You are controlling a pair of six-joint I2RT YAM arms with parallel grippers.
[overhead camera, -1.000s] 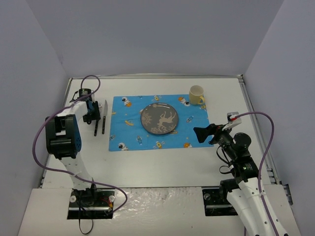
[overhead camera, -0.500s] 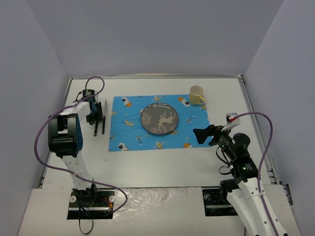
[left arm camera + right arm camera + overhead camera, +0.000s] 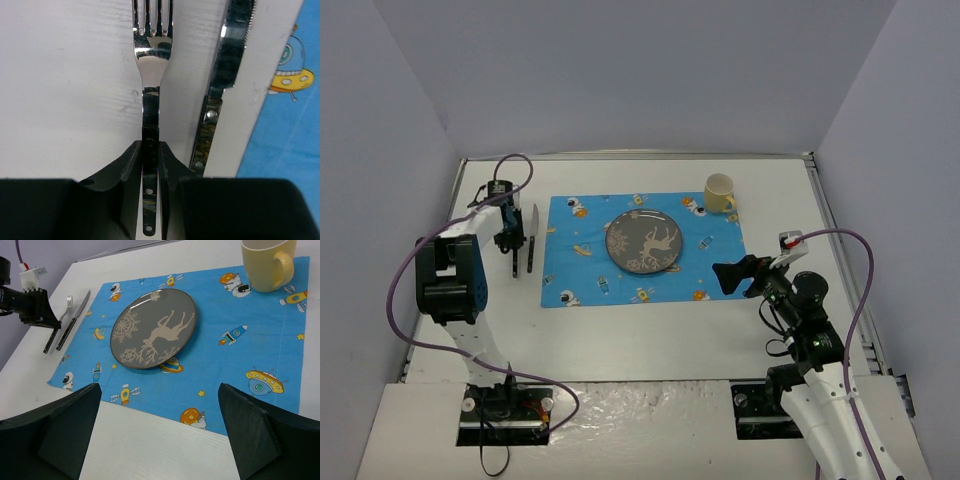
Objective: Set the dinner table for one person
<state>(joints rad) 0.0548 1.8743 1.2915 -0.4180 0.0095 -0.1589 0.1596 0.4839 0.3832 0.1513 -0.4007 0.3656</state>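
A fork (image 3: pixel 151 60) lies on the white dinner table (image 3: pixel 650 330), left of a knife (image 3: pixel 227 65) with a dark handle; both point away from me, just off the left edge of the blue space-print placemat (image 3: pixel 590 275). My left gripper (image 3: pixel 150 150) is down over the fork's handle, and its fingers press against both sides of that handle. In the top view this gripper (image 3: pixel 508 240) covers the fork's upper part beside the knife (image 3: pixel 531 245). My right gripper (image 3: pixel 160 435) hovers open over the placemat's near right edge, holding nothing.
A grey plate (image 3: pixel 644 242) with a deer pattern sits in the middle of the placemat. A yellow mug (image 3: pixel 720 192) stands at the placemat's far right corner. Grey walls close in the table on three sides.
My left gripper's jaws have closed in on the fork's handle, after a small shift of the arm over the cutlery. The right arm has stayed in place.
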